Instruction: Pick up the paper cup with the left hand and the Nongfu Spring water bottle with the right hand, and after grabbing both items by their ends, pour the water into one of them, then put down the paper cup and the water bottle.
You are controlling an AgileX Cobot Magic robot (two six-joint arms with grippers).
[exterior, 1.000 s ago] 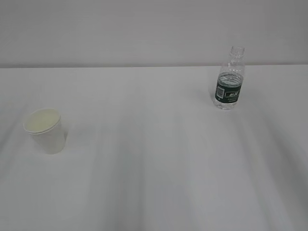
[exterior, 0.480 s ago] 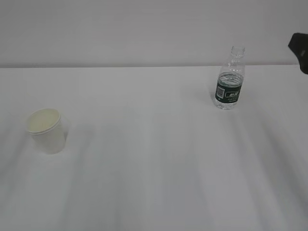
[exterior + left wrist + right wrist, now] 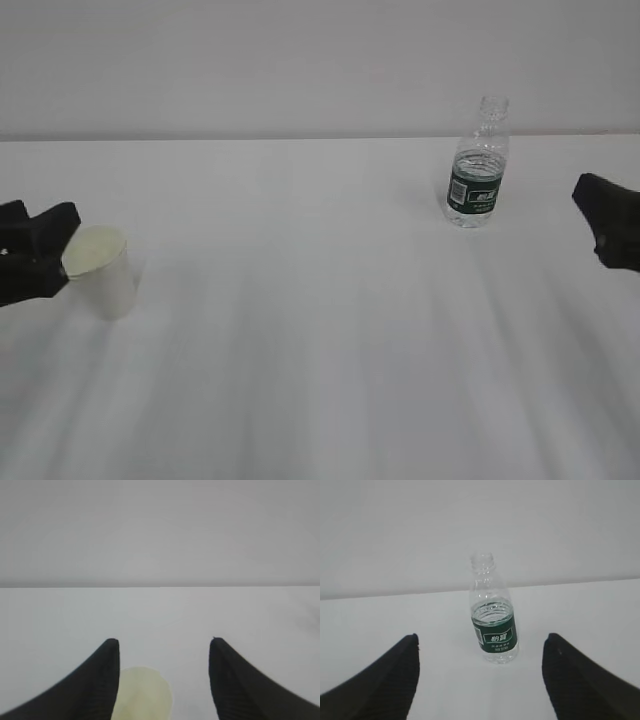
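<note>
The white paper cup (image 3: 102, 272) stands at the table's left. My left gripper (image 3: 62, 248) is at the left edge, open, its fingertips level with the cup's rim. In the left wrist view the cup's cream inside (image 3: 143, 696) lies low between the two black fingers (image 3: 100, 682), close to the left one, with a wide gap to the right one. The uncapped water bottle (image 3: 477, 172) stands upright at the back right. My right gripper (image 3: 592, 222) is open to the right of it and apart. In the right wrist view the bottle (image 3: 494, 626) stands ahead of the open right gripper (image 3: 481, 636).
The white table (image 3: 320, 330) runs back to a pale wall (image 3: 320, 60). Nothing else stands on the table between the cup and the bottle.
Both grippers have come into the exterior view, the left from the left edge up to the cup, the right lower and further in toward the bottle. Cup and bottle stay roughly where they were.
</note>
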